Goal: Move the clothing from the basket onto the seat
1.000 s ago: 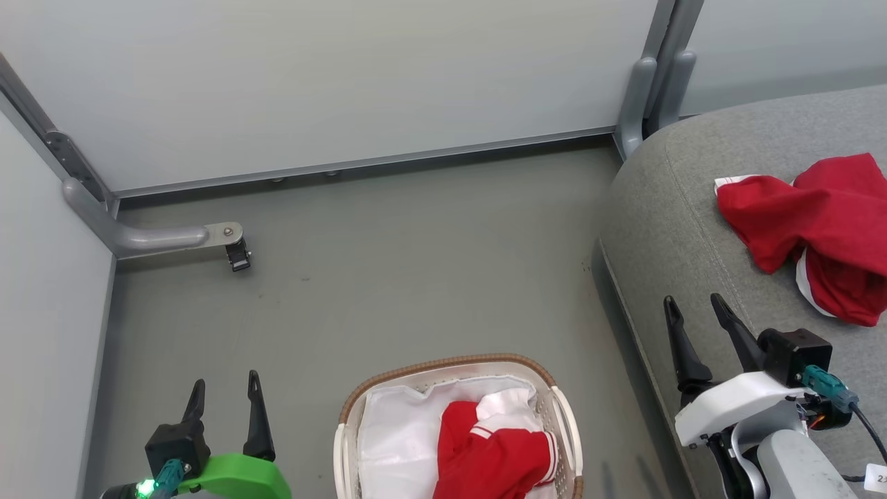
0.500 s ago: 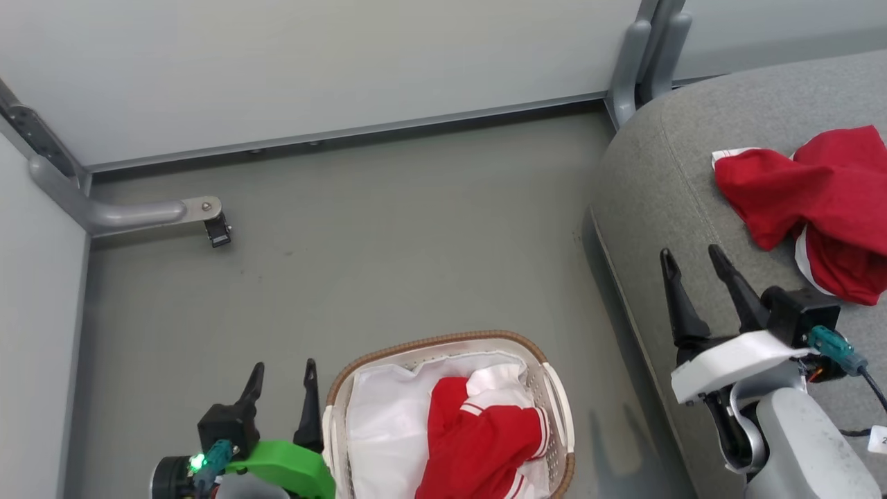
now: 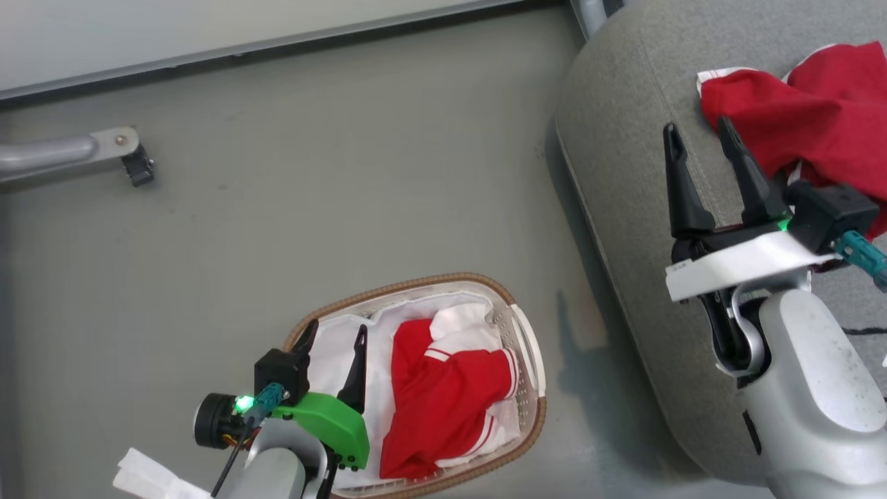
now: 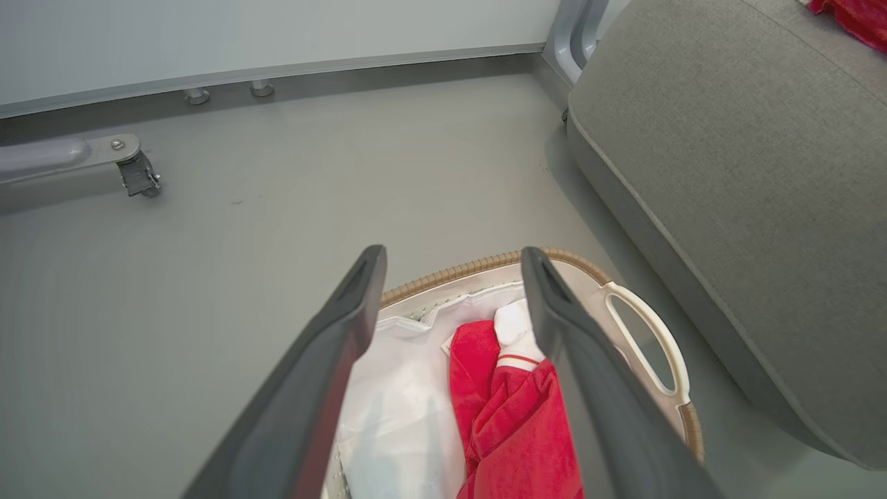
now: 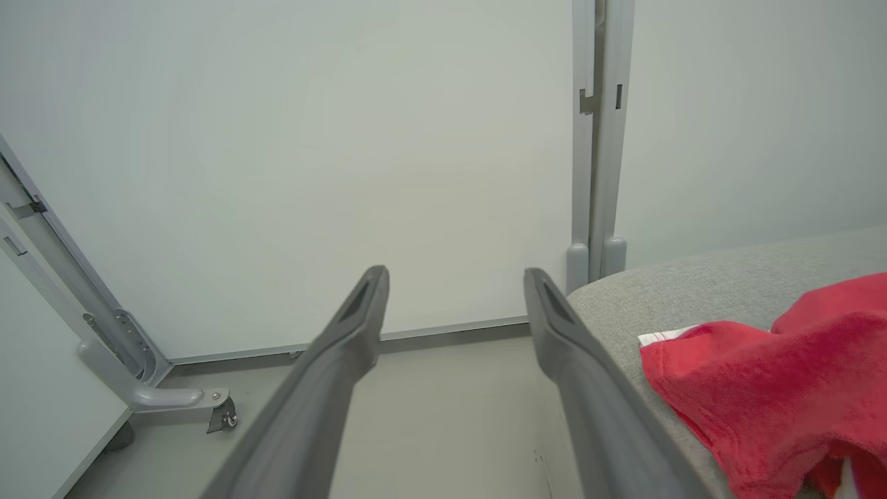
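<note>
While red clothing lies bunched in the basket, left tool hangs over its left rim, spread wide, empty; right tool, likewise spread and empty, over the seat edge beside another red garment.

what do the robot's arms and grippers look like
The left gripper and right gripper each have two long tapered dark fingers on a black block with a teal plug and green light. The left wrist wears a bright green plastic bracket; the right a white plastic bracket above a pale grey speckled forearm.
</note>
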Robot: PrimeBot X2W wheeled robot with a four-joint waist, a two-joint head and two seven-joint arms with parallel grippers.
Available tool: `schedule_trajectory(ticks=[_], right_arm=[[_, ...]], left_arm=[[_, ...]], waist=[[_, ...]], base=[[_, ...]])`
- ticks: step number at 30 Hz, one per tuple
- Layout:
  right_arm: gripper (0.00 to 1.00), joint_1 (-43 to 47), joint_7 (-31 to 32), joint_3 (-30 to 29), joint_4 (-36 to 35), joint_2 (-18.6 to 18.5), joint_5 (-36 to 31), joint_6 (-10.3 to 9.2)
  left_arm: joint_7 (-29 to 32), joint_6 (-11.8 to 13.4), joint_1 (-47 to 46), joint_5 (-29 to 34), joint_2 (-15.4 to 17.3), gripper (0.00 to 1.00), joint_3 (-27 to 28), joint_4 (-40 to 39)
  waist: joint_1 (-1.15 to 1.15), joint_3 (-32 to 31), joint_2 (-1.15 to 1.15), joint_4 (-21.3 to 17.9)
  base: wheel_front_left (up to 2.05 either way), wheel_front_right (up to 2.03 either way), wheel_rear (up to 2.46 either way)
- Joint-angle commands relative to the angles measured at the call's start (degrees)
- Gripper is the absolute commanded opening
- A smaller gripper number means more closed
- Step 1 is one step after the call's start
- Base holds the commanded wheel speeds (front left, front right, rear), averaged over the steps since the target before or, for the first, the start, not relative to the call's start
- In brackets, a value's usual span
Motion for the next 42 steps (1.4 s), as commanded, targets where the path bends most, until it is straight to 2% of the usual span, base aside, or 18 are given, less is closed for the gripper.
schedule_trajectory(ticks=[1,12,24,30,42], right_arm=[[1.00,-1.75,-0.26,0.20,-0.86,0.40,0.47,-0.06],[1.00,-8.27,-0.26,2.20,-5.56,2.99,2.09,-0.06],[1.00,-10.23,-0.26,4.38,-8.79,3.53,1.05,-0.06],[1.00,-11.23,-0.26,3.93,-10.17,4.37,1.74,-0.06],[1.00,-12.69,-0.26,3.16,-12.19,5.11,0.43,-0.06]], left_arm=[[-0.03,-0.47,-2.22,1.00,0.38,1.00,-0.16,1.34],[-0.03,-3.81,-10.87,3.88,0.44,1.00,-4.78,13.38],[-0.03,-4.89,-19.26,3.90,0.44,1.00,-10.85,28.17],[0.34,-4.98,-22.83,2.17,0.41,1.00,-13.43,33.69],[2.95,-5.01,-27.61,-3.74,0.68,1.00,-18.99,36.03]], waist=[[0.00,5.68,0.45,-4.87],[0.00,15.05,0.45,-11.50],[0.00,23.15,0.45,-15.92],[0.00,26.24,0.45,-16.55],[0.00,30.52,0.45,-14.07]], base=[[0.00,0.00,0.00],[0.00,0.00,0.00],[0.00,0.00,0.00],[0.01,0.01,0.01],[0.07,0.07,0.07]])
